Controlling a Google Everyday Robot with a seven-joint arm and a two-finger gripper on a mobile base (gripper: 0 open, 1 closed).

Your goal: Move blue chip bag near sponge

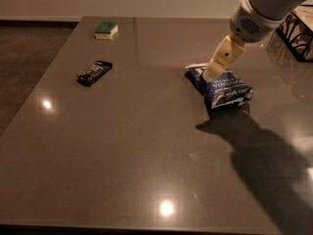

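The blue chip bag [227, 89] lies on the worktop [146, 155], directly below my tool [210, 73]. The bag is puffy and crinkled, with white letters on the side that faces up. The tip of my tool is over the rear left part of the bag, close to its pale edge. I cannot tell for sure whether it is touching the bag there. I also cannot tell how far my tool is open, or whether it has hold of the bag.

My arm comes down to the tool from the upper right, and its shadow falls on the worktop in front of the bag and to the right of it.

A flat black wrapped bar [94, 72] lies well apart to the left of my tool, at about the same depth on the worktop. The sponge [106, 30], green on top and yellow below, is also far to the left of my tool, but further back, near the far edge of the worktop. The bag and the sponge are well apart. To the right of my tool, at the far right side, stands a dark wire object [299, 35].
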